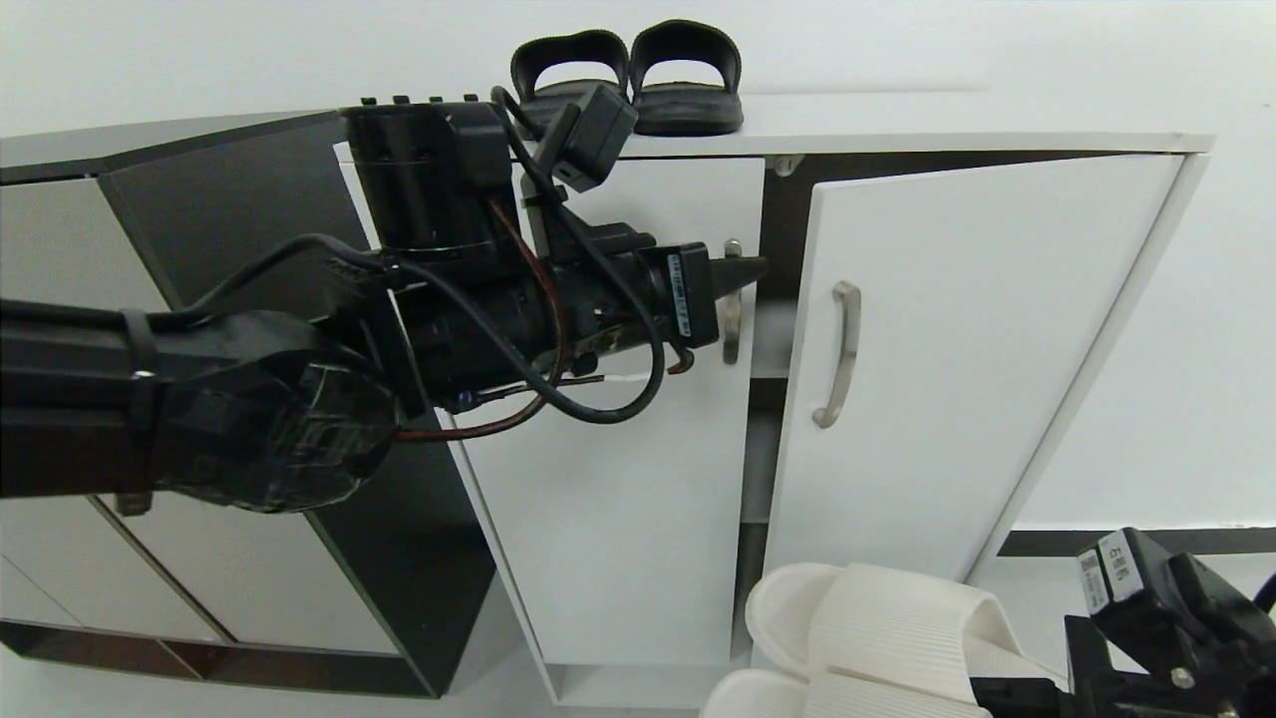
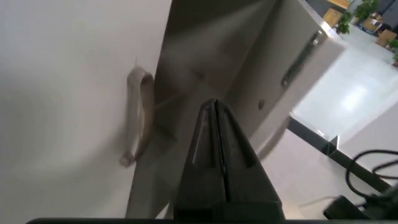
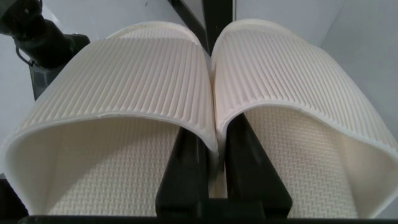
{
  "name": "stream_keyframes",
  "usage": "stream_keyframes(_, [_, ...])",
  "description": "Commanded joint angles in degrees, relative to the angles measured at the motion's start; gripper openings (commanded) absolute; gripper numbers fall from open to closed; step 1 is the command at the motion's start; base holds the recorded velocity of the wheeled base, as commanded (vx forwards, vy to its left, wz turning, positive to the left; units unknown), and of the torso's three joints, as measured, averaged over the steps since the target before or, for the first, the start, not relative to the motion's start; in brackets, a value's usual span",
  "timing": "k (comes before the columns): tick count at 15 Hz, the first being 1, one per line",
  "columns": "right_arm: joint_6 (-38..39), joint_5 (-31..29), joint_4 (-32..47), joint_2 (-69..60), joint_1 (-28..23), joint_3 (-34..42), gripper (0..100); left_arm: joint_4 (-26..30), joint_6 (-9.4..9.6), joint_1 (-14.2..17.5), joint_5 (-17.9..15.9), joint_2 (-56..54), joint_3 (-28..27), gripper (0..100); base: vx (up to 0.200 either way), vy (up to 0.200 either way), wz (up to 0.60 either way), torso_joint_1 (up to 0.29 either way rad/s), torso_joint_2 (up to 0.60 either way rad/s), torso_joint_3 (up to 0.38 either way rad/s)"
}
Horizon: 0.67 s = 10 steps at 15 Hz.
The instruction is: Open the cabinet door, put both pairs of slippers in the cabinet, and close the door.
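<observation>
The white cabinet has two doors with metal handles. Its right door stands ajar, leaving a dark gap with shelves between the doors. My left gripper is shut and empty, with its tip at the gap beside the left door's handle. In the left wrist view the shut fingers point past that handle into the opening. A black pair of slippers rests on the cabinet top. My right gripper is shut on the inner sides of the white ribbed slippers, held low in front of the cabinet.
A dark grey cabinet adjoins the white one on its left. A white wall with a black baseboard lies to the right. My left arm crosses in front of the left door.
</observation>
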Motion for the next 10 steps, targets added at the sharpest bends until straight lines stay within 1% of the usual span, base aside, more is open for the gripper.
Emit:
stream_keyframes(1, [-0.33, 0.03, -0.03, 0.1, 0.04, 0.1, 0, -0.01, -0.01, 0.07, -0.06, 3.95, -3.21, 0, 0.0, 0.0, 0.0, 0.0, 0.0, 0.0])
stream_keyframes(2, [-0.42, -0.05, -0.03, 0.28, 0.04, 0.27, 0, -0.01, -0.27, -0.28, -0.06, 4.39, -3.65, 0, 0.0, 0.0, 0.0, 0.0, 0.0, 0.0])
stream_keyframes(5, [-0.51, -0.05, -0.03, 0.98, 0.04, 0.54, 0, -0.01, -0.27, -2.39, 0.03, 5.98, -4.88, 0, 0.0, 0.0, 0.0, 0.0, 0.0, 0.0])
stream_keyframes(6, [-0.51, -0.05, -0.03, 1.24, 0.04, 0.54, 0, 0.08, -0.27, -2.48, 0.03, 6.33, -5.32, 0, 0.0, 0.0, 0.0, 0.0, 0.0, 0.0])
stream_keyframes(9, [-0.51, -0.05, 1.29, 1.42, 0.12, 0.54, 0, 2.81, -0.36, -2.66, 0.12, 6.94, -6.9, 0, 0.0, 0.0, 0.0, 0.0, 0.0, 0.0])
stream_keyframes(10, [-0.51, -0.05, 1.81, 1.42, 0.21, 0.36, 0, 2.89, -0.36, -2.66, 0.12, 6.85, -6.9, 0, -0.2, 0.0, 0.0, -0.002, 0.0, 0.002])
